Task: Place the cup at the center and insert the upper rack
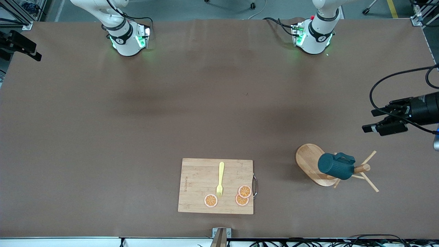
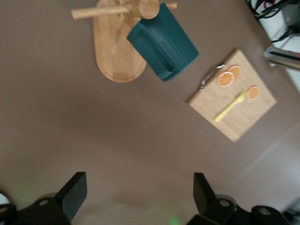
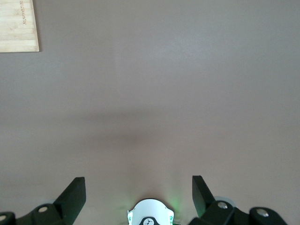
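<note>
We see the brown tabletop (image 1: 137,120): cup (image 1: 335,166) on mug tree (image 1: 312,164), cutting board (image 1: 199,185) beside. Left end effector (image 2: 136,194) and right end effector (image 3: 138,192) both released, hovering over bare tabletop.

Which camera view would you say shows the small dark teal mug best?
The left wrist view: the small dark teal ribbed mug looks large, hung on the light wooden mug tree. The front view shows it smaller; the right wrist view misses it.

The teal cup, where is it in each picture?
Front view: the cup hangs on the mug tree, toward the left arm's end of the table.
Left wrist view: the cup shows beside the tree's post.
Right wrist view: not in it.
Shared landmark: the cutting board.
</note>
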